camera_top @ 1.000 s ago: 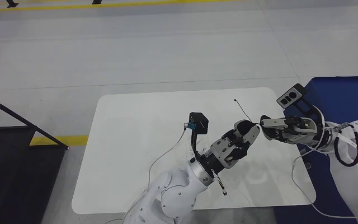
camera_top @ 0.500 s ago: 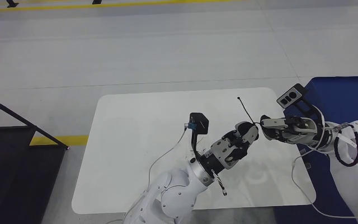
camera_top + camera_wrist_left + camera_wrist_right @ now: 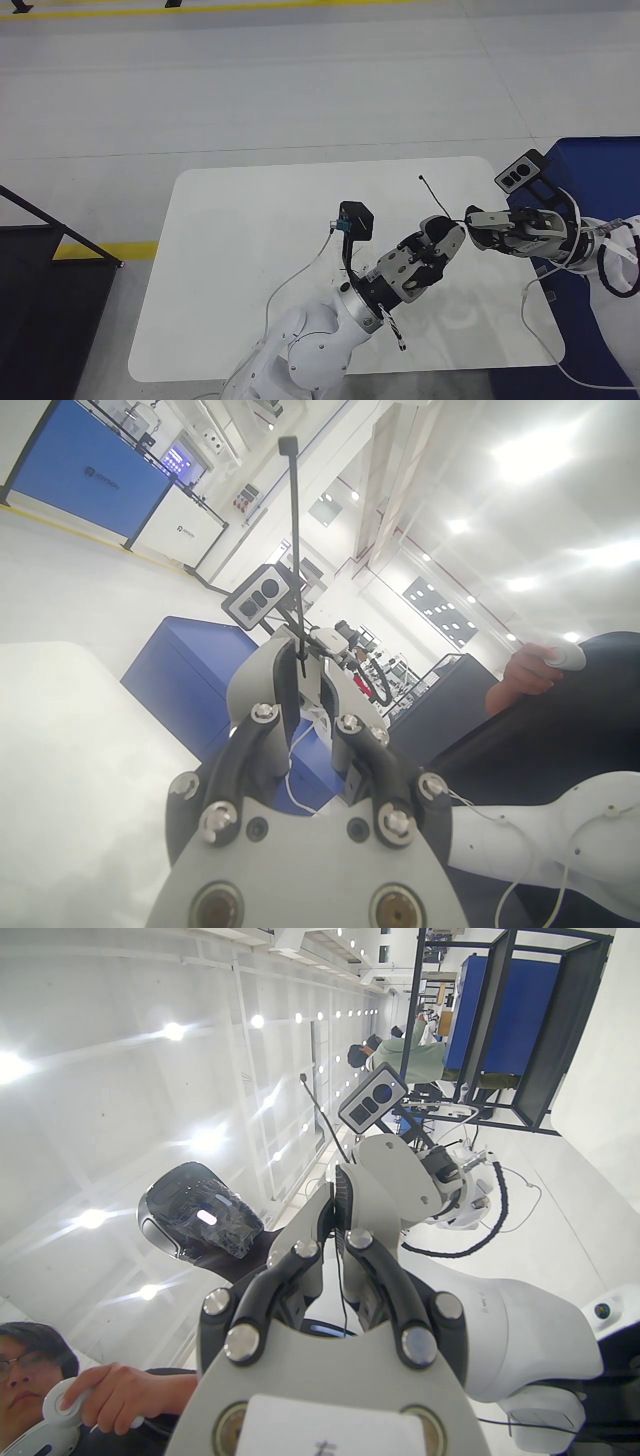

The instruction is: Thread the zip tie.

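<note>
The thin black zip tie point(image 3: 440, 203) slants up over the white table point(image 3: 250, 260); its head point(image 3: 289, 446) is at the free far end. My right gripper point(image 3: 468, 217) comes in from the right and is shut on the tie's lower part point(image 3: 325, 1125); a thin tail point(image 3: 341, 1288) hangs behind its fingers. My left gripper point(image 3: 455, 233) rises from the table's near side and meets the right gripper tip to tip. Its jaws stand slightly apart, and the tie's lower end point(image 3: 302, 660) sits in the gap close to one pad point(image 3: 286, 680).
A blue cabinet point(image 3: 600, 170) stands at the table's right edge, under the right arm. White cables point(image 3: 540, 320) trail over the table's right corner. A dark frame point(image 3: 50, 230) stands on the floor to the left. The table's left half is bare.
The tie's head swung slightly to the right and came back. Both arms have hardly moved.
</note>
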`<state>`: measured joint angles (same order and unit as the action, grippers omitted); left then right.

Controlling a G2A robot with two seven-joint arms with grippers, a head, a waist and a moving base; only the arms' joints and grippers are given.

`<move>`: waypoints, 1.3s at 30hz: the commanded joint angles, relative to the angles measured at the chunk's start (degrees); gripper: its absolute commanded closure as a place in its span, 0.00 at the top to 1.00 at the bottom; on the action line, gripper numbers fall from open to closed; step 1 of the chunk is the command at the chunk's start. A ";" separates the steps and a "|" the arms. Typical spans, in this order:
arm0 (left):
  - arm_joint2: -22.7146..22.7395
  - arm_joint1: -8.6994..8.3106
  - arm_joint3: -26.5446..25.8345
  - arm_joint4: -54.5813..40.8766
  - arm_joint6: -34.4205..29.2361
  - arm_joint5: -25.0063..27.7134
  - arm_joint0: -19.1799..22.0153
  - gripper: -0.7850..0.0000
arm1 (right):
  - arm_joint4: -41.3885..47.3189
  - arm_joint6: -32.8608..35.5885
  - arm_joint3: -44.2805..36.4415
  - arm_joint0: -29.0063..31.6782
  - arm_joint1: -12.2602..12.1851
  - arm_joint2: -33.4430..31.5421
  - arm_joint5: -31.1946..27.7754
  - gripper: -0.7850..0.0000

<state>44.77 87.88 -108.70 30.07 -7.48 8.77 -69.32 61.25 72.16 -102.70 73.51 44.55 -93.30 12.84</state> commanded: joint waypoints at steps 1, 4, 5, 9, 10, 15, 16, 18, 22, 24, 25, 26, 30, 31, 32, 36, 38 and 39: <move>0.05 0.03 0.09 0.00 -0.08 0.07 0.00 0.03 | 0.00 0.00 0.00 0.00 0.00 0.00 0.00 0.00; 0.11 0.11 0.32 -0.01 0.07 0.18 0.09 0.00 | 0.00 0.00 0.00 0.00 0.00 0.00 0.00 0.00; 0.11 0.14 0.38 -0.01 0.08 0.21 0.12 0.00 | 0.00 0.00 0.00 0.00 0.00 0.00 0.00 0.00; 0.09 0.25 0.35 -0.04 0.16 0.29 0.20 0.00 | 0.00 0.00 0.00 0.00 0.00 0.00 0.00 0.00; 0.10 0.27 0.36 -0.02 0.18 0.29 0.18 0.00 | 0.00 0.00 0.00 0.00 0.00 0.00 0.00 0.00; 0.08 0.32 0.48 0.35 0.06 0.36 0.02 0.00 | 0.00 0.00 0.00 0.00 0.00 0.00 0.00 0.00; 0.07 0.33 0.48 0.60 0.05 0.38 0.00 0.00 | 0.00 0.00 0.00 0.00 0.00 0.00 0.00 0.00; 0.01 0.34 0.54 1.01 -0.02 0.45 -0.07 0.00 | 0.75 -1.08 -0.61 0.38 0.13 0.30 0.24 0.00; 0.04 0.34 1.00 2.11 0.13 0.59 -0.24 0.00 | 2.66 -2.02 -1.83 0.64 0.28 -0.10 1.74 0.00; 0.00 0.31 1.21 3.26 0.14 0.53 -0.33 0.00 | 3.06 -2.15 -2.23 0.50 0.29 -0.65 2.37 0.00; -0.01 0.29 1.26 3.89 0.25 0.49 -0.38 0.00 | 3.34 -2.13 -2.36 0.48 0.31 -0.86 2.63 0.00; -0.04 0.28 1.30 4.40 0.44 0.52 -0.48 0.00 | 3.74 -2.15 -2.41 0.45 0.33 -1.04 2.88 0.00; -0.08 0.25 1.56 5.99 0.72 0.59 -0.76 0.00 | 5.27 -2.43 -2.36 0.09 0.42 -1.76 4.05 0.00; -0.09 0.23 1.70 6.47 0.66 0.55 -0.82 0.00 | 5.68 -2.52 -2.38 -0.04 0.45 -1.97 4.23 0.00; -0.09 0.22 1.80 7.11 0.67 0.51 -0.83 0.00 | 5.94 -2.54 -2.40 -0.14 0.47 -2.16 4.46 0.00; -0.26 0.19 2.62 8.53 0.61 0.42 -1.07 0.00 | 7.36 -2.86 -2.24 -0.37 0.60 -2.81 4.88 0.00; -0.24 0.22 3.04 8.71 0.84 0.50 -1.12 0.00 | 7.92 -3.04 -2.13 -0.54 0.66 -3.23 4.89 0.00; -0.25 0.24 3.22 8.70 0.86 0.53 -1.14 0.00 | 8.06 -3.05 -2.15 -0.56 0.68 -3.40 4.99 0.00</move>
<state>44.51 88.09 -105.69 38.78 -6.67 9.27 -70.44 69.14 69.14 -104.84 72.99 45.21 -96.52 17.77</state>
